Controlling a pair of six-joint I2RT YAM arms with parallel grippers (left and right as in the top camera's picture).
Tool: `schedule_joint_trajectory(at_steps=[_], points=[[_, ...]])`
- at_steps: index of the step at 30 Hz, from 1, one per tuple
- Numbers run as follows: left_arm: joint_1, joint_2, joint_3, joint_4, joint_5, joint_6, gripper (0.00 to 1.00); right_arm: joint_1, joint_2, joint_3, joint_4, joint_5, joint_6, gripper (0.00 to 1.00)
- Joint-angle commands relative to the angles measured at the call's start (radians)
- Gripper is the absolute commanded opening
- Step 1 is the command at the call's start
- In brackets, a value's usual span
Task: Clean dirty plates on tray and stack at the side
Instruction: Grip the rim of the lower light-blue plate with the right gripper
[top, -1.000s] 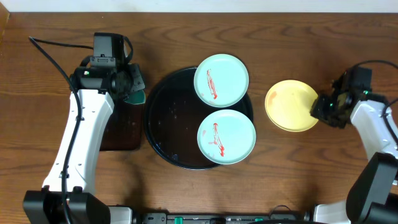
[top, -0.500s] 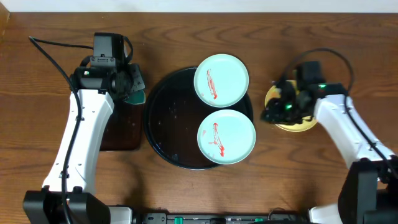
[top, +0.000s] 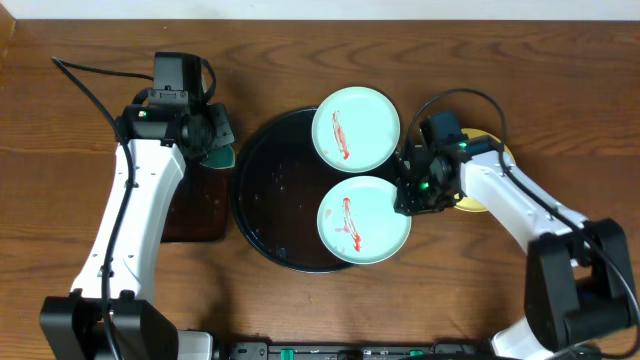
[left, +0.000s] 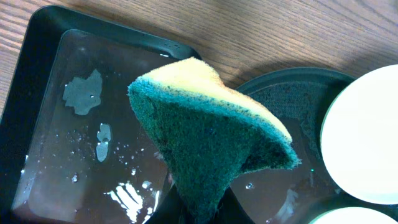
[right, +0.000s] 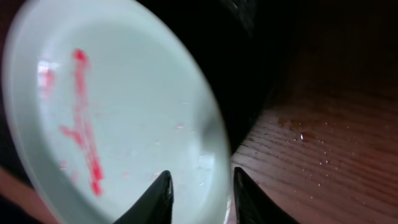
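Two light aqua plates with red sauce streaks lie on the round black tray (top: 265, 190): the upper plate (top: 356, 128) at its far right rim, the lower plate (top: 360, 220) nearer me. My right gripper (top: 410, 195) is open, its jaws astride the lower plate's right rim (right: 124, 112), one finger over the plate, the other outside it above the wood. The pale yellow plate (top: 468, 207) rests on the table right of the tray, mostly hidden by my right arm. My left gripper (top: 215, 135) is shut on the teal sponge (left: 211, 137).
A smaller rectangular black tray (top: 200, 215), wet inside, sits left of the round tray beneath the sponge. Brown wood tabletop (top: 480, 280) surrounds both trays. Cables trail behind each arm.
My right arm has swung left from the yellow plate to the lower aqua plate's right rim, and its jaws have narrowed a little. The left arm and sponge have stayed put.
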Motion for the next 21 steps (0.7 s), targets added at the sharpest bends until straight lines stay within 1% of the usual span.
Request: schedule_joint_trajectory(at_steps=[1, 7, 10, 15, 19, 21], points=[[0.004, 0.007, -0.007, -0.003, -0.013, 0.016, 0.07, 0.009, 0.028, -0.005, -0.005, 0.017, 0.003, 0.26], [0.004, 0.007, -0.007, -0.002, -0.013, 0.017, 0.07, 0.009, 0.028, -0.005, 0.001, 0.016, 0.008, 0.14], [0.004, 0.007, -0.007, -0.002, -0.013, 0.016, 0.08, 0.009, 0.028, -0.005, -0.003, 0.016, 0.015, 0.01], [0.004, 0.007, -0.007, -0.003, -0.013, 0.016, 0.07, 0.021, 0.026, 0.011, -0.002, -0.032, 0.023, 0.01], [0.004, 0.007, -0.007, -0.003, -0.012, 0.013, 0.07, 0.072, 0.026, 0.059, 0.019, -0.037, 0.074, 0.01], [0.004, 0.007, -0.007, -0.003, -0.008, 0.004, 0.08, 0.107, 0.026, 0.074, 0.061, -0.029, 0.136, 0.01]])
